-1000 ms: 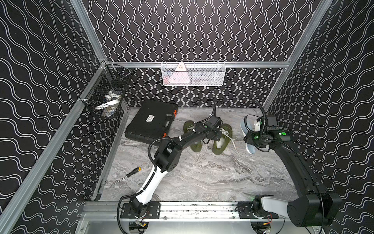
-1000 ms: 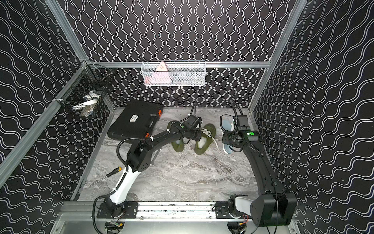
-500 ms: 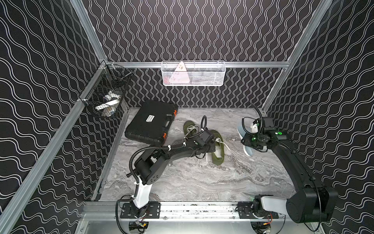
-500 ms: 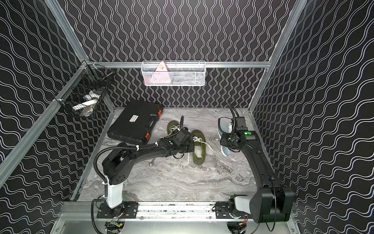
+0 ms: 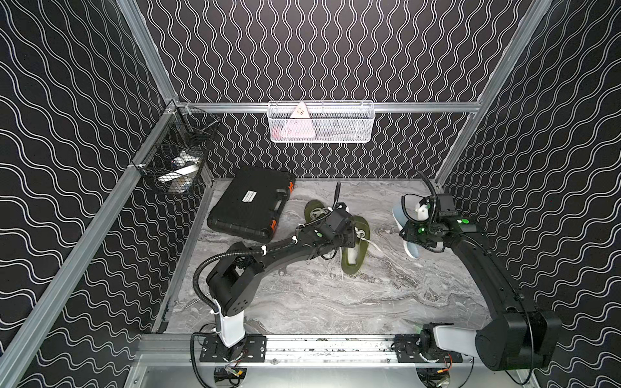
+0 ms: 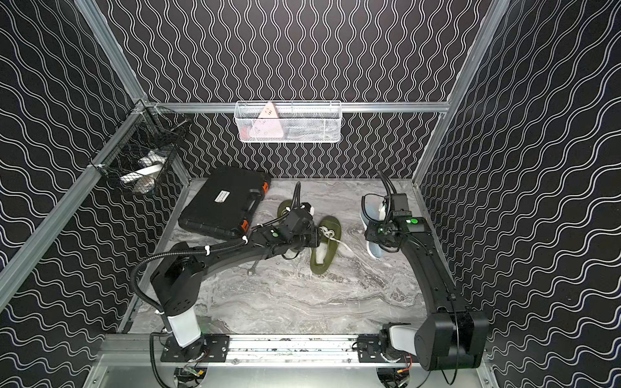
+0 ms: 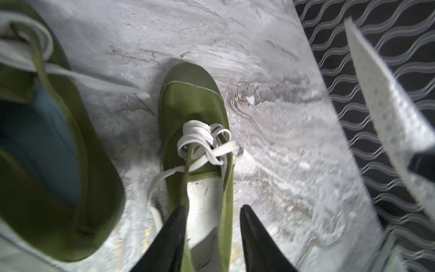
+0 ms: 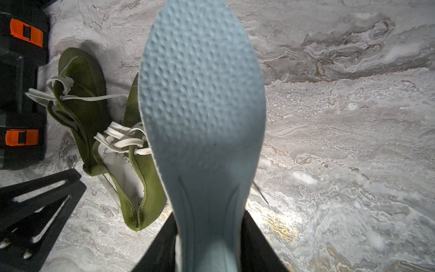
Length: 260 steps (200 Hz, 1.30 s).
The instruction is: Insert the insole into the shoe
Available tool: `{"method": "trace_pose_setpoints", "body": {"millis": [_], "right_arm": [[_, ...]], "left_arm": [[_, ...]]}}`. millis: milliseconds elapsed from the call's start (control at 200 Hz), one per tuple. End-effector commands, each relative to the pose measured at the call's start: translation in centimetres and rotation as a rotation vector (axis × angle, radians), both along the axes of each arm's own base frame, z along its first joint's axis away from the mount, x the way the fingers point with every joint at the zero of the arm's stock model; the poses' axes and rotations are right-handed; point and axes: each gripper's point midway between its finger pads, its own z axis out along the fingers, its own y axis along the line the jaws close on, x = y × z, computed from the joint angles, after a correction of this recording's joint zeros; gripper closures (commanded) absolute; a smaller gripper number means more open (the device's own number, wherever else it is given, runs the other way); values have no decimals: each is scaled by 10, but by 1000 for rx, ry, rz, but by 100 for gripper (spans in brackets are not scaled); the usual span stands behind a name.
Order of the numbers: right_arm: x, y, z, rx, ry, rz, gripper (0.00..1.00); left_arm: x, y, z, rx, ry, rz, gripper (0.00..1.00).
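Olive-green canvas shoe (image 5: 354, 250) upright on its sole near the middle of the marble-patterned tabletop (image 5: 336, 302), opening upward. Long axis from back wall to front rail: toe cap toward the back wall, heel toward the arm bases, white laces bunched over the tongue, white lining bare inside. Left gripper (image 7: 213, 207) just above the heel end, fingers (image 7: 169, 237) parted, one over the collar's edge and one outside the shoe's flank, nothing pinched between them. Pale blue insole (image 8: 202, 106) clamped toward its heel end in the right gripper (image 8: 209, 219), held off the tabletop on the right arm's side of the shoe and apart from it. Insole's long axis roughly parallel to the shoe's, broad forefoot toward the back wall, dimpled face toward the right wrist camera. Second olive shoe (image 5: 314, 210) beside the first, nearer the black tool case (image 5: 252, 201), blue showing inside it. Hidden or unclear: shoe's heel covered by the fingers and cut by the frame edge in the left wrist view; one flank of the shoe and much of the second shoe behind the left wrist in both top views; insole's middle behind the right wrist there, only its two ends showing; forefoot tip cropped in the right wrist view; print on the lining too small to read; wrench (image 5: 281, 271) partly under the left forearm.
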Motion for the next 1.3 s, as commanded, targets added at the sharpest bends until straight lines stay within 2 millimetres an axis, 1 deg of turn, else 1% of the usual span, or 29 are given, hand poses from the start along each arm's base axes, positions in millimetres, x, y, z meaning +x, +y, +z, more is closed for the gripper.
{"method": "trace_pose_setpoints", "body": {"millis": [0, 110, 170, 205, 280, 315, 370, 470, 625, 831, 986, 1046, 1101, 1166, 1296], "right_arm": [[3, -1, 2, -13, -16, 7, 58], [3, -2, 2, -20, -15, 9, 58], [3, -3, 3, -24, -15, 7, 58], [3, -3, 3, -25, -15, 8, 58], [3, -3, 2, -23, -13, 7, 58], [3, -2, 1, -21, -12, 7, 58], [3, -3, 1, -21, -10, 6, 58], [3, -3, 1, -28, -8, 6, 58], [2, -5, 0, -42, 1, 9, 58], [2, -7, -1, -53, 9, 12, 58], [2, -7, -3, -58, 17, 13, 58], [2, -8, -3, -61, 19, 13, 58], [2, -8, -3, -61, 21, 15, 58], [1, -9, -2, -65, 20, 14, 58], [0, -9, -1, -70, 21, 15, 58]], "left_arm": [[-10, -8, 7, 176, -133, -298, 58], [-19, -16, 13, 274, -266, -533, 57], [-21, -16, 17, 336, -356, -637, 56], [-25, -18, 17, 358, -404, -708, 56], [-36, -21, 12, 417, -520, -880, 55], [-39, -21, 10, 431, -555, -917, 55], [-35, -21, 8, 466, -592, -933, 56], [-32, -21, -7, 533, -594, -1007, 56], [-20, -21, -29, 633, -558, -1056, 56], [-6, -20, -56, 793, -576, -1092, 55], [7, -22, -66, 902, -615, -1073, 54], [9, -22, -75, 957, -614, -1086, 53], [17, -22, -78, 1010, -619, -1059, 53], [25, -22, -80, 1050, -628, -1023, 51], [37, -25, -81, 1082, -644, -962, 52]]}}
